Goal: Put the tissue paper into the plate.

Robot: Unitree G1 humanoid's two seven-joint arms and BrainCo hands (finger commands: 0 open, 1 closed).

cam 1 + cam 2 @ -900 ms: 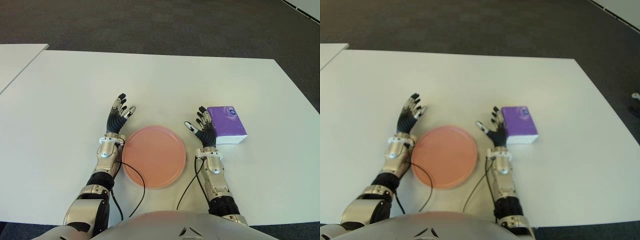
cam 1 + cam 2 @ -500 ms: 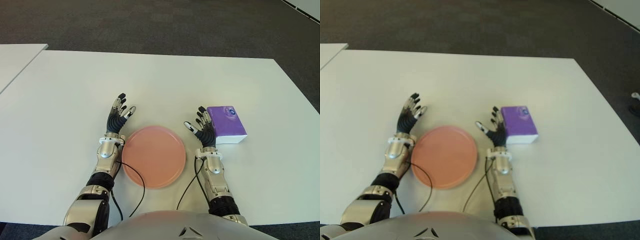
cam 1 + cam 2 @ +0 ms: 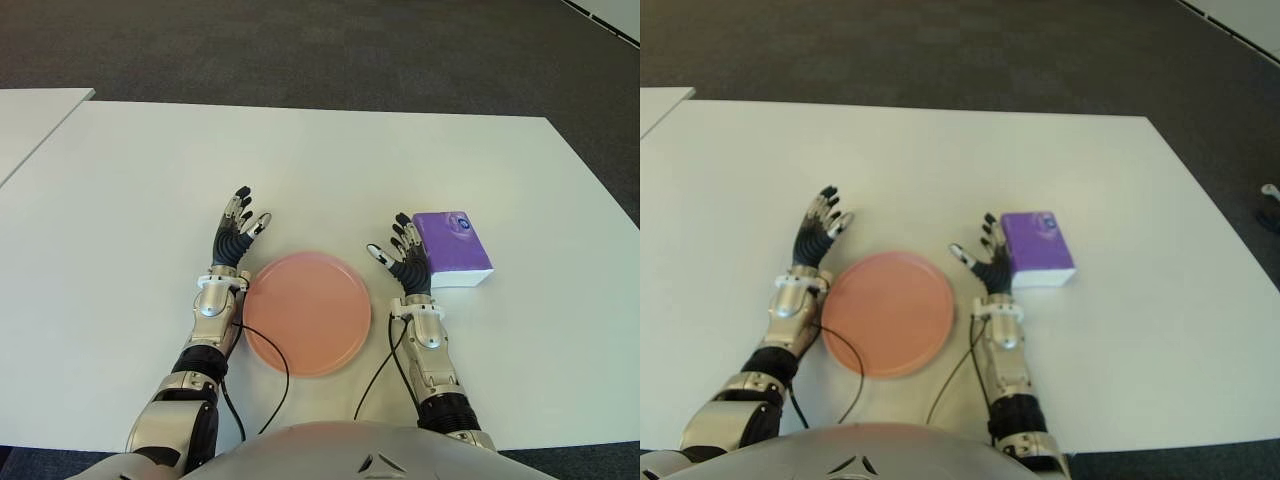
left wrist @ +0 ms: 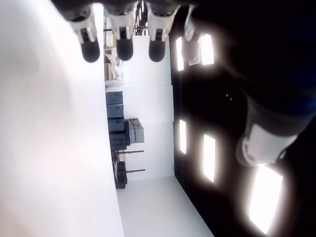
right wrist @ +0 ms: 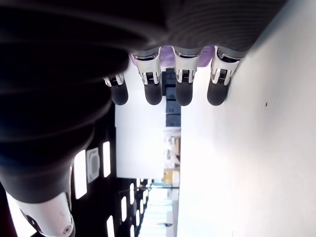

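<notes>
A purple tissue pack [image 3: 453, 247] with a white side lies on the white table [image 3: 330, 170], right of centre. A round salmon-pink plate [image 3: 306, 311] sits nearer the front, between my two hands, with nothing in it. My right hand [image 3: 403, 260] is open with fingers spread, right beside the pack's left edge and right of the plate. My left hand [image 3: 238, 230] is open too, at the plate's upper left rim. In the right wrist view, my fingers [image 5: 153, 89] are straight and a sliver of the purple pack [image 5: 170, 55] shows behind them.
Black cables [image 3: 275, 375] run from both wrists over the table's front, one crossing the plate's left edge. A second white table [image 3: 30, 115] stands at the far left. Dark carpet [image 3: 300, 50] lies beyond the table's far edge.
</notes>
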